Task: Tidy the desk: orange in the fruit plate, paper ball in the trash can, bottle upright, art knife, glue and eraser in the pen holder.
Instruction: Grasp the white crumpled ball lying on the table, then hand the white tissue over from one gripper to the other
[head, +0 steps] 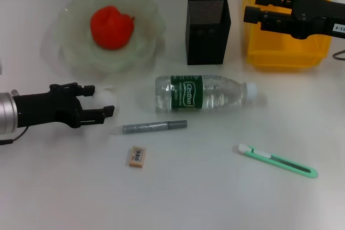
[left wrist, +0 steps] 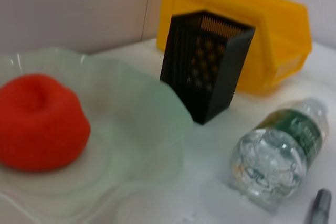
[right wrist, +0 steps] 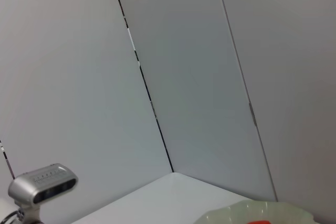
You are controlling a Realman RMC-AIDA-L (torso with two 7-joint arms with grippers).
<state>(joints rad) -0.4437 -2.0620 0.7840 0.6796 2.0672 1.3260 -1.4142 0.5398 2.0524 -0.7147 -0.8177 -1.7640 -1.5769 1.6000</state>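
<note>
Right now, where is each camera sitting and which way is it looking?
Head view: sits up high, looks down at the desk; shows the left gripper and the right gripper over the trash can.
Left wrist view: low on the left arm, faces the orange, pen holder and bottle; no fingers show.
Right wrist view: faces the wall.
Head and left wrist views share the orange.

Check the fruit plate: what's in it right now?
The orange sits inside the fruit plate, roughly centred; the left wrist view shows the same. Nothing else shows in the dish. The patch of plate under the orange is covered.
</note>
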